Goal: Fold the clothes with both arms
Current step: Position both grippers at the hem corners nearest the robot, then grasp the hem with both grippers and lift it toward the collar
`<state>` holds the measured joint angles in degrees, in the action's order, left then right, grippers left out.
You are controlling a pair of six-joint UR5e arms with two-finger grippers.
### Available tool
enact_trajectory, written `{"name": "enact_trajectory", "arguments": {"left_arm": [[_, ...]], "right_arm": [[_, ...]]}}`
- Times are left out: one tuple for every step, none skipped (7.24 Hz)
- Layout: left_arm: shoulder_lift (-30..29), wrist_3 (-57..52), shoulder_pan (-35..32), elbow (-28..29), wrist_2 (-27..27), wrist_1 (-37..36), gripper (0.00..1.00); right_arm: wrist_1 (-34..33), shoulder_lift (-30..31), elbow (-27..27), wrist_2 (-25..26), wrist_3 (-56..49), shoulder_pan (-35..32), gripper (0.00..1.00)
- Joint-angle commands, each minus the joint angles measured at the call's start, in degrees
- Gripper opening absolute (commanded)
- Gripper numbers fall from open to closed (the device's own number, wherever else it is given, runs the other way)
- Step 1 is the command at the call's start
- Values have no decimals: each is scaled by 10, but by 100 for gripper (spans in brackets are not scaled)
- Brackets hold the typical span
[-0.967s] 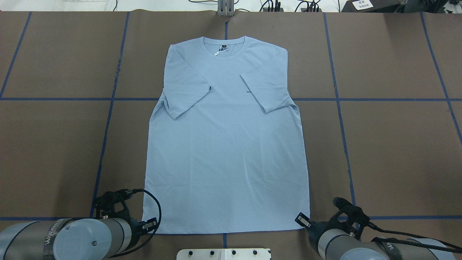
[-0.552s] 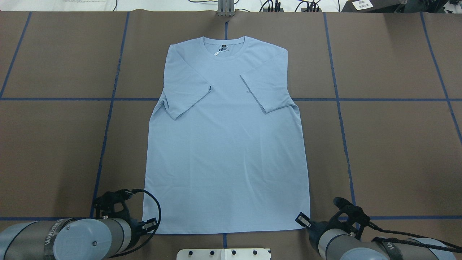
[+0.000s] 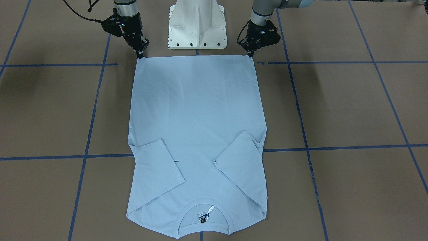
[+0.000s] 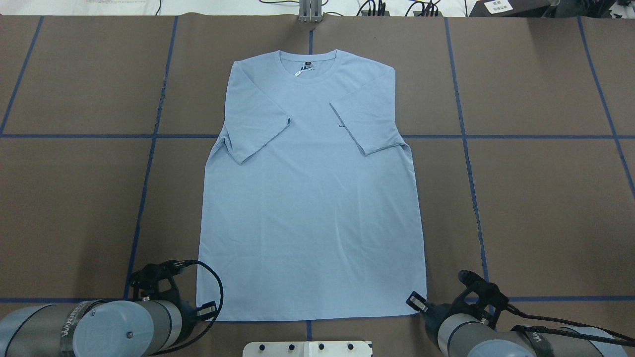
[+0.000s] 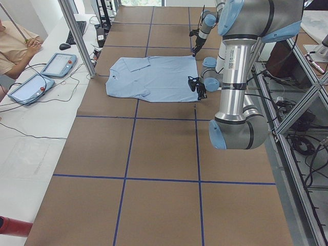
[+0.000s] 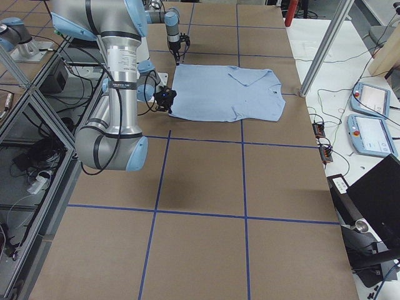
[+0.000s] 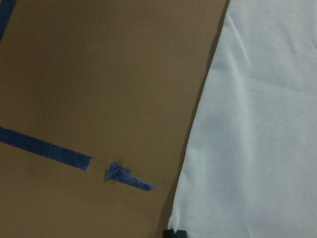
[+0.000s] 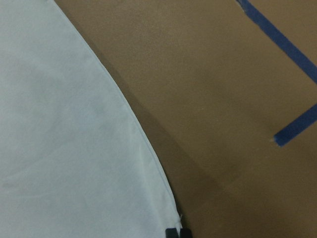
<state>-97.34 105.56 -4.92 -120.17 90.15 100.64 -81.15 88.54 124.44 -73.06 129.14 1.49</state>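
Across middle of table (image 4: pixel 545 198): T-shirt (image 4: pixel 310 208), flat and smooth, collar (image 4: pixel 308 75) at far end, hem (image 4: pixel 310 315) along near edge, just in front of white pedestal (image 3: pixel 197 26). Shows 2 sleeves already turned in over chest, left sleeve (image 4: pixel 255 126) and right sleeve (image 4: pixel 367 124), cuffs slanting toward centre line. Shows neck tag (image 4: pixel 300 72) inside collar.

Pinches left hem corner with left gripper (image 3: pixel 251 54), tips pressed together on cloth as seen from left wrist. Pinches right hem corner with right gripper (image 3: pixel 140 55) likewise, tips clenched at very corner. Holds both corners low, at or near table level; no lift visible along hem.

Judged step: sleeve folds done, grasp of 2 hem corners made, lengthwise fold not yet begun. Next move likely calls for raising both corners together, carrying them far toward collar at equal pace and height, and laying hem on or just short of shoulders. Calls also for enough lift to clear folded sleeves without dragging them open, and for release only after laying flat.
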Motion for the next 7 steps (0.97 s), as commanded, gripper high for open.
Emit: {"name": "enact_trajectory", "arguments": {"left_arm": [[0,0,0,-48,26,0,0],[2,0,0,-72,27,-1,0],[2,1,3,-75,31,0,0],[0,0,2,-95,42,0,0],[-3,-5,-9,-123,49,0,0],[-10,-11,-43,-120,44,0,0],[-45,-99,-97,-113,44,-7,0]], "right_arm": [[-1,25,39,-2,-4,-4,0],[-1,50,72,-3,-4,9,0],[-1,71,99,-3,-3,22,0],[-1,75,117,-2,-3,24,0],[0,69,122,-2,-8,-14,0],[-1,48,108,-2,-82,-37,0],[-2,-15,64,-3,-176,-92,0]]}}
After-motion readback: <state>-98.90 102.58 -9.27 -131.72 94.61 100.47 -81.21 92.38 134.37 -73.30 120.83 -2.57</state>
